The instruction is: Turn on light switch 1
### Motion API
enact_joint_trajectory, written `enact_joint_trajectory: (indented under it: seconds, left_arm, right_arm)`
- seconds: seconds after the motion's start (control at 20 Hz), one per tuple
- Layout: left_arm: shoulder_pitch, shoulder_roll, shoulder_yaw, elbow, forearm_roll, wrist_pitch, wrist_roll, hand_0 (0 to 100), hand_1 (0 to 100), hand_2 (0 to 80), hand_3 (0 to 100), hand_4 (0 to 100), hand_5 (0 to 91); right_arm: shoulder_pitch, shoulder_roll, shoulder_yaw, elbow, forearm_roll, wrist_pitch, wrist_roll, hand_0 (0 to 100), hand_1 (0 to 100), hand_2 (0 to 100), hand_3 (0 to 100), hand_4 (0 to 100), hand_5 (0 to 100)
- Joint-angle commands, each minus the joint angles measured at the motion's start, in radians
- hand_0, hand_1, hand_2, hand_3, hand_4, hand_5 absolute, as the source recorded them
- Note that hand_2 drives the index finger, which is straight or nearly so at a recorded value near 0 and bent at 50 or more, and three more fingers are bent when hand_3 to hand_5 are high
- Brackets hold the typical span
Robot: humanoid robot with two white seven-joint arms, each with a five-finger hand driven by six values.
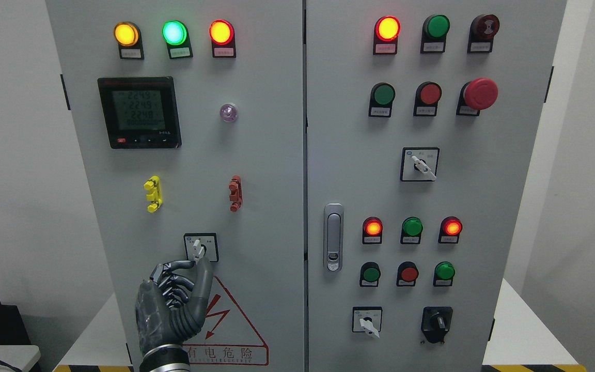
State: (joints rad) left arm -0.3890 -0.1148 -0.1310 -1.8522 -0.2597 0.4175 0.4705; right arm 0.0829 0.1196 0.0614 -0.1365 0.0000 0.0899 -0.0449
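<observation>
Light switch 1 is a small rotary selector (198,247) with a white knob on a square plate, low on the left cabinet door (256,155). The knob stands nearly upright, tilted slightly. My left hand (199,262), dark metal with jointed fingers, comes up from the bottom edge just below the switch. Its thumb (205,274) and index finger (176,265) pinch the lower end of the knob, and the other fingers are curled underneath. My right hand is out of view.
Above the switch are a yellow clip (152,194), a red clip (235,193), a digital meter (139,112) and three lit lamps. A warning triangle (233,323) sits below. The right door carries a latch handle (333,236), buttons, lamps and more selectors.
</observation>
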Motion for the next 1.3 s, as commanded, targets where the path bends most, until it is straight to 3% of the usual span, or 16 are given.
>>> enact_joint_trajectory:
  seconds: [0.0,1.25]
  left_arm:
    - [-0.019,0.0,0.001,0.001,0.004,0.024,0.0,22,45,47.4,81,91,87.6]
    - [-0.051,-0.002,0.001,-0.002,0.028,0.104,-0.001,25,39,50.7,81,91,87.5]
  right_arm:
    - [0.0,0.0,0.0,0.0,-0.018,0.001,0.0,12,39,0,0,0,0]
    - [0.0,0.0,0.0,0.0,-0.017,0.001,0.0,12,39,0,0,0,0]
